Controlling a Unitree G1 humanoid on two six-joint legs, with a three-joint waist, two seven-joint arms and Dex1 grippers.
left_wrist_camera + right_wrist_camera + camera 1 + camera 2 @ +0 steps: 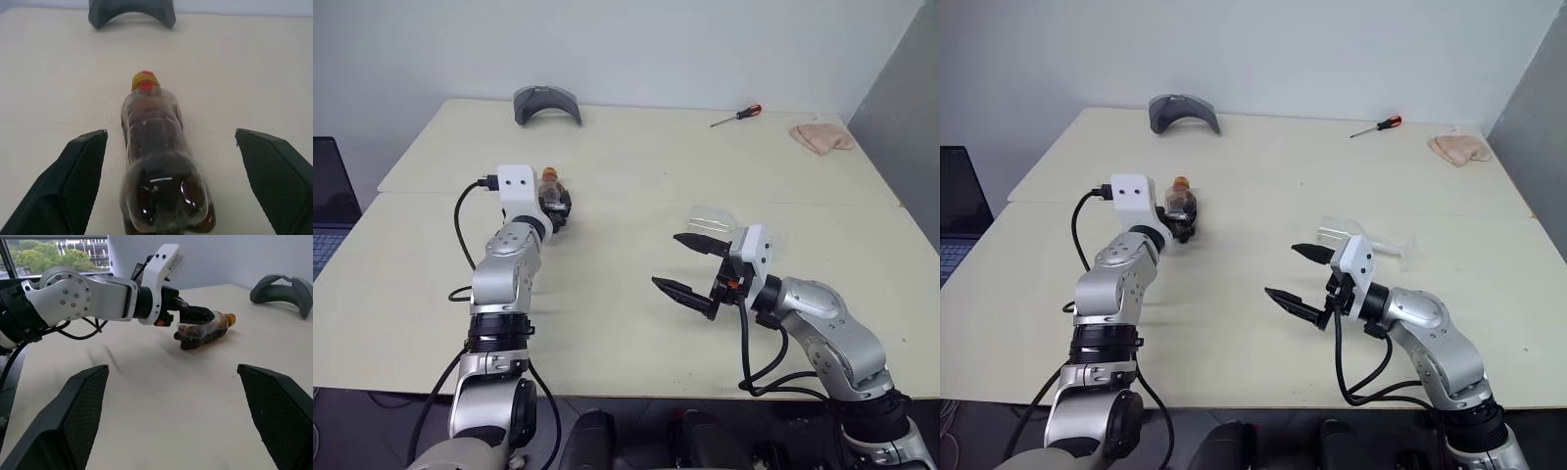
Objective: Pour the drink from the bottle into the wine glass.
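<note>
The bottle (154, 147) lies on its side on the table, its yellow cap (143, 79) pointing away from me. The dark brown drink (161, 196) partly fills it. My left gripper (170, 133) is open, one finger on each side of the bottle's base, with gaps on both sides. From the head views the left gripper (555, 208) sits at the bottle (551, 188). The wine glass (1371, 240) lies on its side on the table, just beyond my right gripper (1282, 270). That gripper is open, empty, and aimed left toward the bottle (205, 330).
A grey curved headset-like object (546, 103) rests at the table's far edge. A red-handled screwdriver (736, 116) and a beige cloth (822, 137) lie at the far right. A laptop (328, 211) stands off the table's left side. Bare tabletop (626, 196) lies between the arms.
</note>
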